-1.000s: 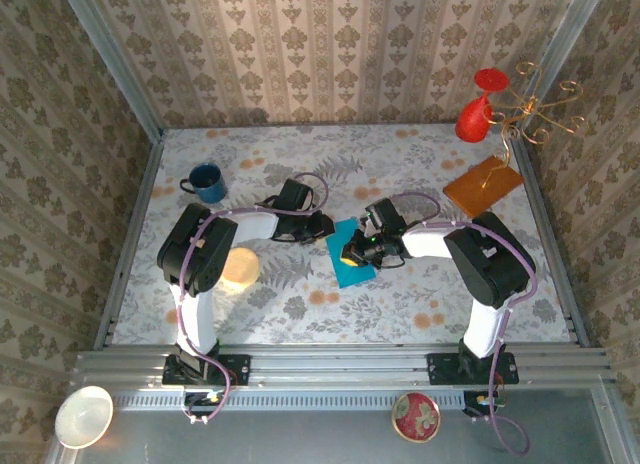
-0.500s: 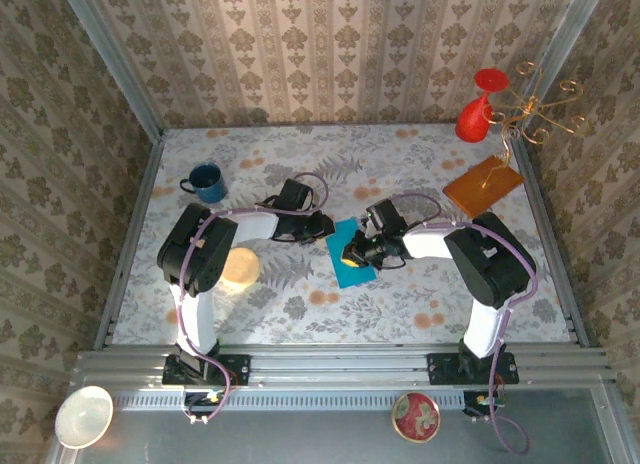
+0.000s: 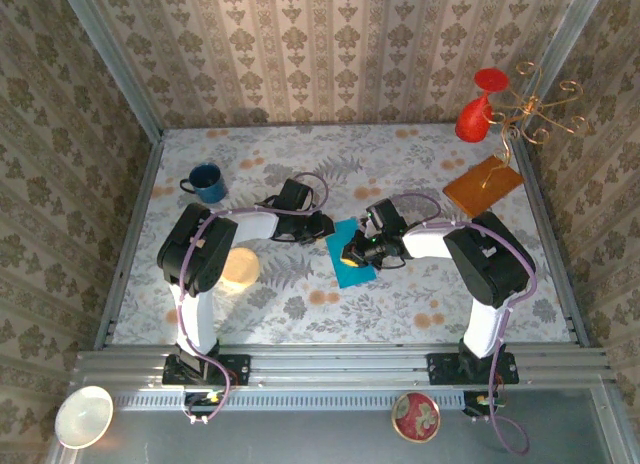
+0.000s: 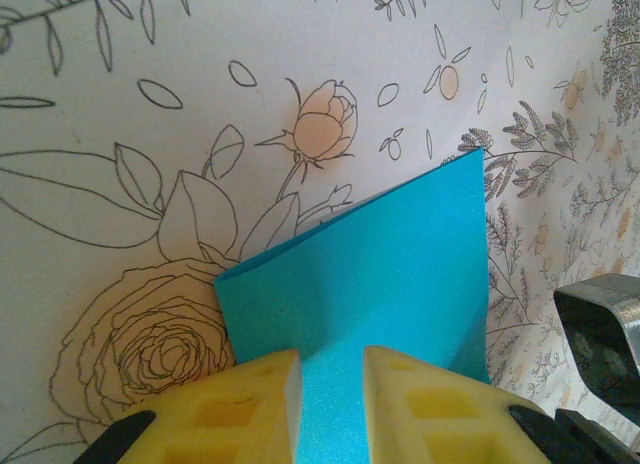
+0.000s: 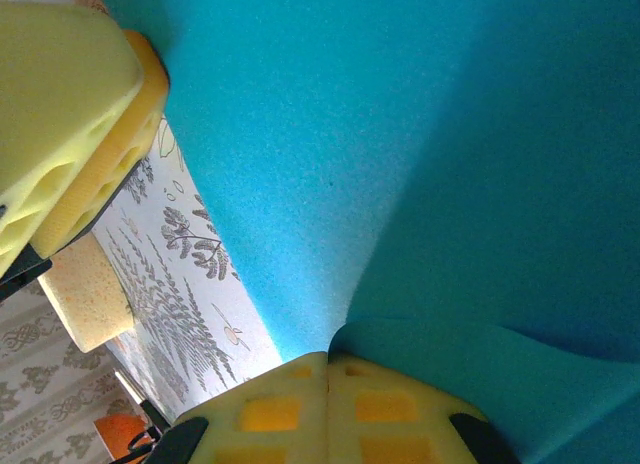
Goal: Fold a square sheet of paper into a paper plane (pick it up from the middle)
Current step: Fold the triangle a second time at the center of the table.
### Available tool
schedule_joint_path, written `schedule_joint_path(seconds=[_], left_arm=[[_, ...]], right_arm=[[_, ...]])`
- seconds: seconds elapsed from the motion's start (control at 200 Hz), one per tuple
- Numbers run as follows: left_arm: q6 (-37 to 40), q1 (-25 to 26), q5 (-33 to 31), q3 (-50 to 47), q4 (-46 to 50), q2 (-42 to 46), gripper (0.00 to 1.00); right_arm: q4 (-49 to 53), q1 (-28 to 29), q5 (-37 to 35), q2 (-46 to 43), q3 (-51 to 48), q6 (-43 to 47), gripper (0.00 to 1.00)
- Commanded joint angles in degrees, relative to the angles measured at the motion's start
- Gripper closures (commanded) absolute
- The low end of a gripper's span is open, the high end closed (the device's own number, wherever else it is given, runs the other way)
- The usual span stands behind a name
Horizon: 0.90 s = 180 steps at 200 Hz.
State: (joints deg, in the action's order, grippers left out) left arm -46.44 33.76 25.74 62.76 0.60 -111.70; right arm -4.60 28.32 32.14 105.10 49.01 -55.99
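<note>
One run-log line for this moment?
stage: folding | paper: partly folded | left gripper: slightly open over paper | right gripper: shut on paper flap

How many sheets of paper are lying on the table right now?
1: the teal sheet in the middle, partly folded. Others may be hidden from view.

A thin teal-blue sheet of paper (image 3: pixel 345 273) is seen near the middle of the floral-patterned table (image 3: pixel 420 309), with the left gripper (image 3: pixel 324 227) at its far corner and the right gripper (image 3: pixel 353 255) upon it.
</note>
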Motion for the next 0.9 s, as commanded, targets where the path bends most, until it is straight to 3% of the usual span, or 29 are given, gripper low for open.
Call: schedule_joint_path(seconds=[0.0, 0.545, 0.895], left_arm=[[1.1, 0.4, 0.4, 0.5, 4.2, -1.9, 0.75], [1.1, 0.4, 0.8, 1.2, 4.6, -1.0, 0.75], [-0.4, -2.3, -0.6, 3.7, 5.8, 6.5, 0.67]], right_arm=[[-0.4, -0.3, 0.5, 1.3, -0.6, -0.4, 0.97], [2.3, -0.3, -1.0, 2.6, -0.1, 0.6, 0.95], [3.4, -0.3, -1.2, 3.3, 0.1, 0.2, 0.71]])
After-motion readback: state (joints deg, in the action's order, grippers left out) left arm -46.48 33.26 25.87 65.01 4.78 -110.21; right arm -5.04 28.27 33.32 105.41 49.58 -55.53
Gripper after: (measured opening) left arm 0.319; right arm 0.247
